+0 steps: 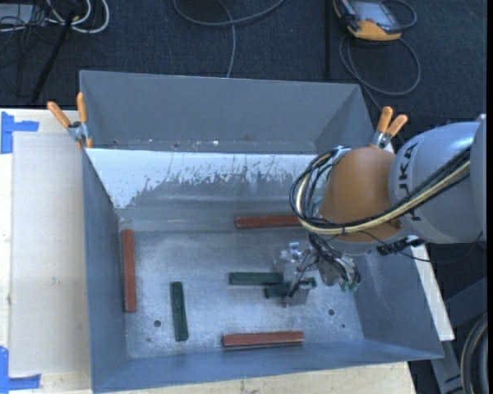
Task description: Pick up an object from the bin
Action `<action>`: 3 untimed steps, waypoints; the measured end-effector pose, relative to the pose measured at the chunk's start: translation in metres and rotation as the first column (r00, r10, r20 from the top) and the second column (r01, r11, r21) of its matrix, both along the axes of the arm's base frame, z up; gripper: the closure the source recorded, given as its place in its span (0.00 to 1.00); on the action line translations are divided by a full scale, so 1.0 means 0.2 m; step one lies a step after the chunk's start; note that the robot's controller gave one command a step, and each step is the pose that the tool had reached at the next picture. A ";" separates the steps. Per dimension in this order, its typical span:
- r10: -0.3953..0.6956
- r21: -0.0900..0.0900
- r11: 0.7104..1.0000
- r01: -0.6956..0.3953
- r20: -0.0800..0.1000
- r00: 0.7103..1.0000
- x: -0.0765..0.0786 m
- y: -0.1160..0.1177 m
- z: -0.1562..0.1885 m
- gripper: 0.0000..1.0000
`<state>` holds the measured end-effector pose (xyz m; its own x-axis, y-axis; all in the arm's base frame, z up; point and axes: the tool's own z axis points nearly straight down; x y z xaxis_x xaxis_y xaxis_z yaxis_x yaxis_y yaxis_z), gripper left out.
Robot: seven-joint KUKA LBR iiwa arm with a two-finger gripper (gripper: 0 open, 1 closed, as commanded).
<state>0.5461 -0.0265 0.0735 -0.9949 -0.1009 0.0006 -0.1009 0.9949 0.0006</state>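
Gripper (296,290) is low in the bin (222,121), right of centre on the floor, at the right end of a dark green bar (251,279) that lies flat and roughly crosswise. Whether my gripper is open, closed or already gripping that bar: cannot tell, since the tip and the bar's end merge into one dark patch. Contact with the bar looks likely but is not confirmed. My judgement is that the task is at the grasp stage; the bar sits on the floor, so securing it, lifting and clearing the rim are all left. The other pieces lie well apart: a second green bar (178,310) at lower left, and brown-red bars by the left wall (129,269), near the back slope (265,222) and along the front (263,340). My orange wrist cover (357,191) and its cables hide the floor just behind the gripper.
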 end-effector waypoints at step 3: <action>-0.017 0.000 1.000 0.017 -0.006 1.000 0.00 0.07 0.25 0.00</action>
